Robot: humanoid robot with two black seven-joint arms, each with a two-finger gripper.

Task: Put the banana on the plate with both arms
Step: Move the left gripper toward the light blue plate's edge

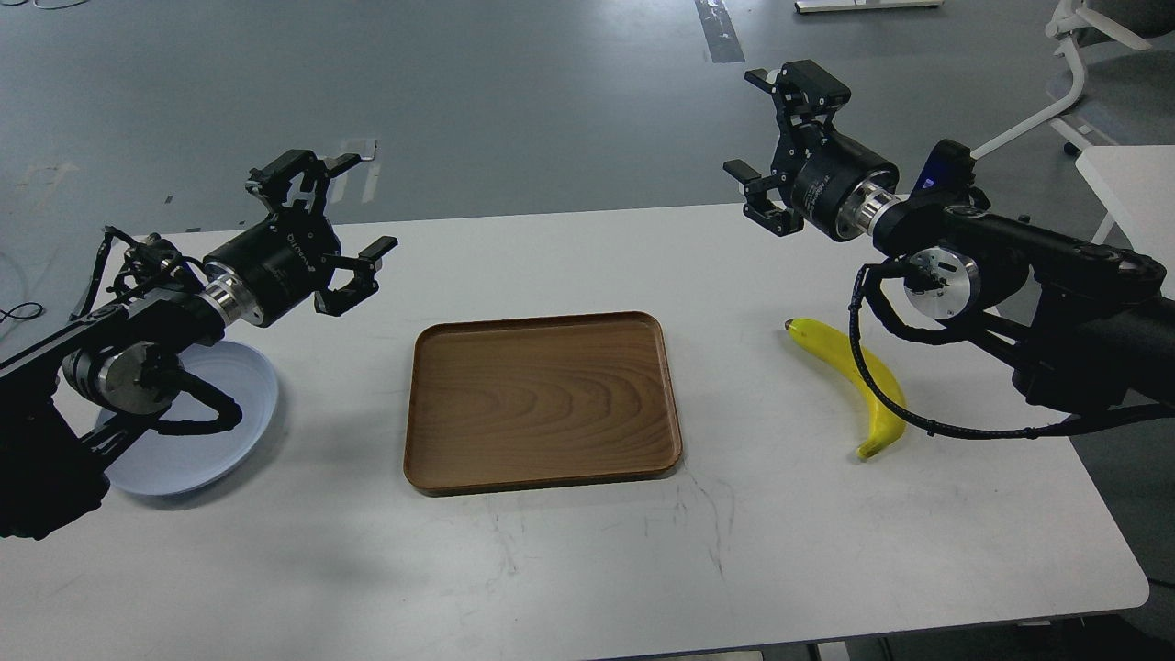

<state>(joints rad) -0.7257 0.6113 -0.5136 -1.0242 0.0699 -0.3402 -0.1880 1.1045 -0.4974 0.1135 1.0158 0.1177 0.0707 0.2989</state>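
Note:
The yellow banana lies on the white table at the right, partly crossed by a black cable of my right arm. The pale blue-grey plate sits at the left edge, partly hidden under my left arm. My left gripper is open and empty, held above the table to the upper right of the plate. My right gripper is open and empty, held high above the table's far edge, up and left of the banana.
A brown wooden tray with rounded corners lies in the middle of the table. A white chair and another white table stand at the far right on the grey floor.

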